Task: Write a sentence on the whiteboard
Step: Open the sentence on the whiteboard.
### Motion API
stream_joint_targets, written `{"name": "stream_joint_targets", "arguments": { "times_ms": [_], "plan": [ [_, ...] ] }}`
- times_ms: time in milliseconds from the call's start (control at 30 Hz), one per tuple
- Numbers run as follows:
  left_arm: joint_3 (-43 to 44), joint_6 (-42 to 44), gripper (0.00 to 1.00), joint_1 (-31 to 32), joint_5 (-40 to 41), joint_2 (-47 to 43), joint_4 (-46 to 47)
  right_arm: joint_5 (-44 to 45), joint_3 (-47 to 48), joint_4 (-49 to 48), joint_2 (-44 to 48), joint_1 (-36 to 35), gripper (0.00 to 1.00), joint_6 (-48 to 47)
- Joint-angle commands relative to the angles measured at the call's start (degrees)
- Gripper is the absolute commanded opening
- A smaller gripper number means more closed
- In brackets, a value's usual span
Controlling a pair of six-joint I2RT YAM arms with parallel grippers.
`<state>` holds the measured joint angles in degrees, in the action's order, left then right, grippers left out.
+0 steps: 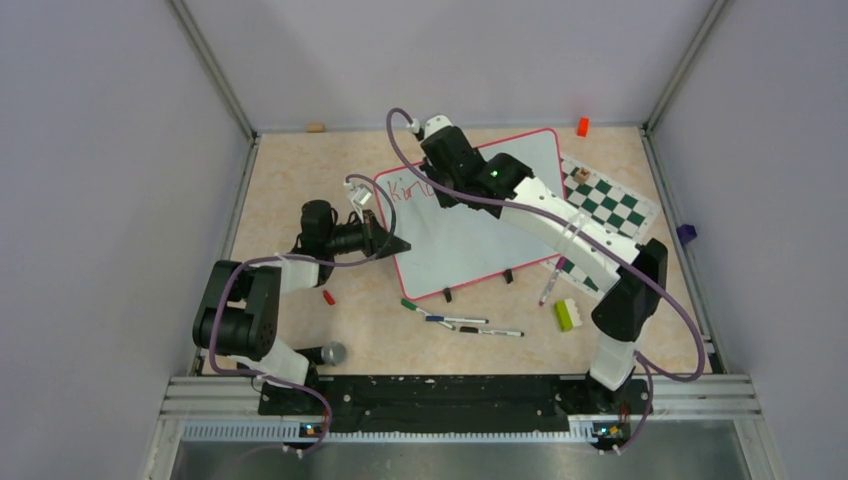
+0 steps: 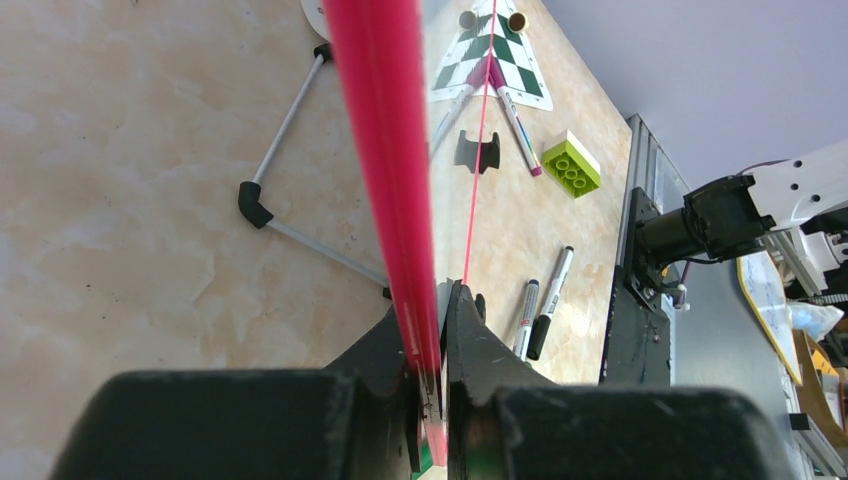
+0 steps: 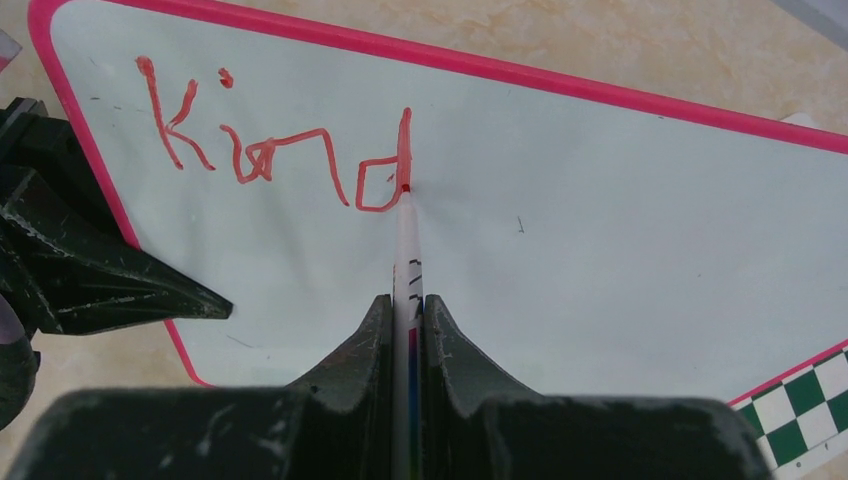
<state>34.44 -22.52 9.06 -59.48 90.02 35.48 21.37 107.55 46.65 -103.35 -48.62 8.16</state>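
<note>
Right gripper point(image 3: 405, 305), jaws closed on a marker point(image 3: 405, 240), holds the red tip against the whiteboard point(image 3: 620, 260) at the foot of the stem of the letter "d". Left gripper point(image 2: 432, 300), jaws pinched shut on the board's red-pink frame point(image 2: 385, 150), steadies the near-left edge. The whiteboard lies skewed at the middle of the table point(image 1: 300, 200), toward the far side, with the chess mat point(image 1: 610, 205) just to its right. Spare pens point(image 1: 470, 323) and a green brick point(image 1: 567, 314) lie on the near side of the board.

Progress: the sentence point(image 3: 270, 150) so far reads "Kind", four red letters in the board's far-left corner. The rest of that line and all the surface nearer to the arms is blank. Judged from this, the writing is at an early stage: one part-word is down, and most of the sentence is not yet written.
</note>
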Motion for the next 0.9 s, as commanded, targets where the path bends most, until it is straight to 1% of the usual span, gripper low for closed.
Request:
{"name": "stream_joint_targets", "arguments": {
  "times_ms": [0, 400, 600, 867],
  "plan": [
    [-0.70, 8.41, 0.00, 0.08, 11.50, 1.43, -5.33, -0.45, -2.25, -1.54, 1.58, 0.67, 0.00, 1.10],
    [-0.73, 8.37, 0.00, 0.08, 11.63, 1.29, -5.30, 0.59, -4.21, -1.59, 4.04, 0.64, 0.00, 1.50],
    [-0.27, 8.12, 0.00, 0.08, 11.18, 2.06, -5.42, -0.10, -3.91, -1.69, 6.52, 0.66, 0.00, 1.83],
    [-0.43, 7.90, 0.00, 0.08, 10.72, 3.38, -4.09, -0.06, -6.61, -3.67, 10.46, 1.11, 0.00, 1.83]
  ]
}}
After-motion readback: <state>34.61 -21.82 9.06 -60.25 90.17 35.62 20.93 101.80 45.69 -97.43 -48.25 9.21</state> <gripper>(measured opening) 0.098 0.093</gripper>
